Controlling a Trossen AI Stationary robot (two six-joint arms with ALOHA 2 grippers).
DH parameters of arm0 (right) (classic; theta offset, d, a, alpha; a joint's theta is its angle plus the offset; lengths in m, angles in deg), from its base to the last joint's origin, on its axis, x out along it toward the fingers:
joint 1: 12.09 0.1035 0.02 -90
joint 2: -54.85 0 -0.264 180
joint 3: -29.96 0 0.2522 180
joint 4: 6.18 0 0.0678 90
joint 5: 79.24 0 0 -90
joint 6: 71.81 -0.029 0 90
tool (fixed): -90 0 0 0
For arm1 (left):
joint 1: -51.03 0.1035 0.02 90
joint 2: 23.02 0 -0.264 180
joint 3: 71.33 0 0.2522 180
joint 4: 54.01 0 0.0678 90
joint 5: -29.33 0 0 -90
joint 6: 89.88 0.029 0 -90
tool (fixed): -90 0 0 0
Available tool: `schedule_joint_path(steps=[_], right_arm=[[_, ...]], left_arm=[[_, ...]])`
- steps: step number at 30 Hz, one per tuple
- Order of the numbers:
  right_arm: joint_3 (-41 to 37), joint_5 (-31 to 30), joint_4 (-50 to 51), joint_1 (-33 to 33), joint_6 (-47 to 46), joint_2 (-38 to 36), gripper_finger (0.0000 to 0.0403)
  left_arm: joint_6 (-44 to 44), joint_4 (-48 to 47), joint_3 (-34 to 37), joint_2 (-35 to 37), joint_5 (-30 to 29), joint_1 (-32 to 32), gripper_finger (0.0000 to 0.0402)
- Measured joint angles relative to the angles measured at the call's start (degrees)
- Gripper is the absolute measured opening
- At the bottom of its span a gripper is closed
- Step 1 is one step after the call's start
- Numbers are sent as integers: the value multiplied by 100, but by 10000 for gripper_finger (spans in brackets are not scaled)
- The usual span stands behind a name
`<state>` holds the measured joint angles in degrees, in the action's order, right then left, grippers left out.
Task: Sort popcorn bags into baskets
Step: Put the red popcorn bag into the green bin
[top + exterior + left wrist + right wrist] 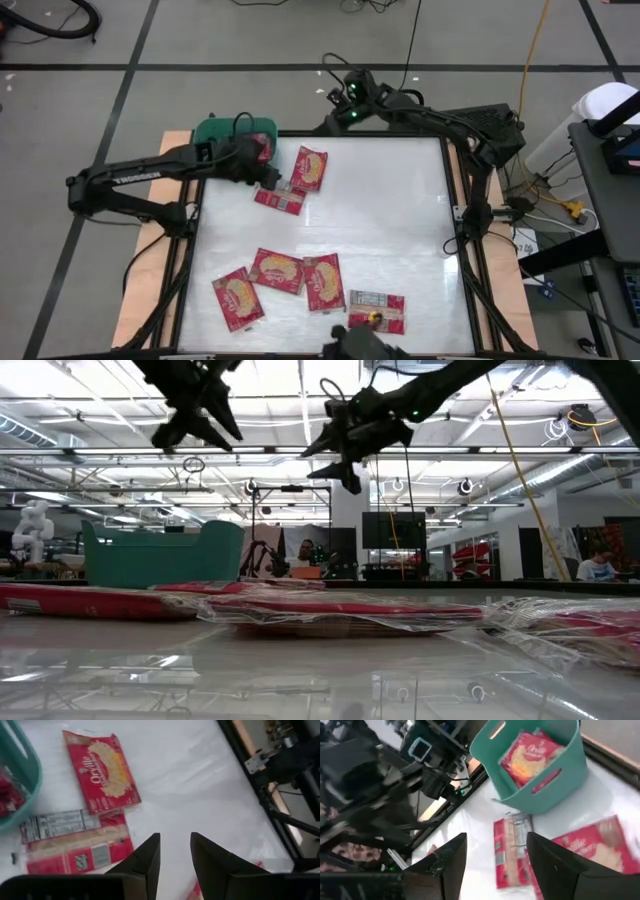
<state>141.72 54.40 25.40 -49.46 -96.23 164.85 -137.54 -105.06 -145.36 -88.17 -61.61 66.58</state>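
White worktop (390, 220) under a high-ceilinged workshop carries the scattered packets. At its far left corner sits the teal basket (222, 130), one popcorn bag (530, 757) already inside. Beside it hovers the left gripper (262, 170), jaws narrowly parted and empty, above a face-down bag (280, 198) with a face-up bag (311, 167) touching it. Best next move: lower squarely over one bag's edge and close firmly, since the film looks slippery. More bags (278, 270) wait along the near edge. Over the far edge hangs the right gripper (345, 100), jaws wide, empty.
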Motion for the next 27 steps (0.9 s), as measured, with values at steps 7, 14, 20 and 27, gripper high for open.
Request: schedule_joint_path(steps=[7,14,20,27], right_arm=[[1241,-181,909,-120,1001,1239,199],[1574,-1007,1120,-152,1209,1973,217],[1576,-1497,1588,-151,1469,2202,257],[1036,-1797,1722,60,1827,2216,263]], left_arm=[[-525,-80,0,162,-352,-661,111],[-989,-66,0,137,-380,-1072,111],[-1042,-68,2,136,-478,-1281,111],[-806,-65,1,138,-629,-1314,111]])
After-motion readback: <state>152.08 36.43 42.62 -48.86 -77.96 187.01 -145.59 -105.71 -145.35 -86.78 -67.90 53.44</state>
